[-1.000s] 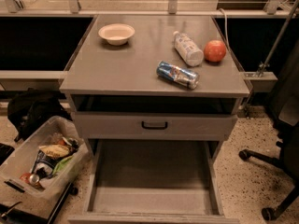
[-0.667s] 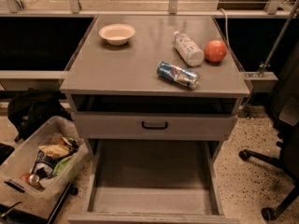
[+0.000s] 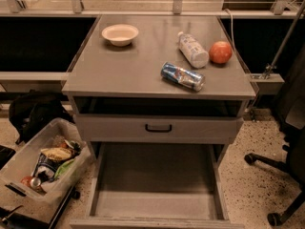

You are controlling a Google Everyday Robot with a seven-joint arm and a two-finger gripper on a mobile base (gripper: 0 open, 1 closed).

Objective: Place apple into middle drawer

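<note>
The apple (image 3: 220, 52), small, round and red-orange, sits on the grey cabinet top (image 3: 128, 70) at the far right, just right of a lying plastic bottle (image 3: 193, 50). The middle drawer (image 3: 157, 180) is pulled out wide below, a grey tray with a bare floor and low side walls. Above it is a shut drawer front with a small black handle (image 3: 158, 127). My gripper is not in view.
A crushed blue can (image 3: 182, 76) lies in front of the bottle. A white bowl (image 3: 120, 34) stands at the back left of the top. A plastic bin of trash (image 3: 43, 163) is on the floor at left, a black bag (image 3: 33, 111) behind it, and an office chair base (image 3: 279, 163) at right.
</note>
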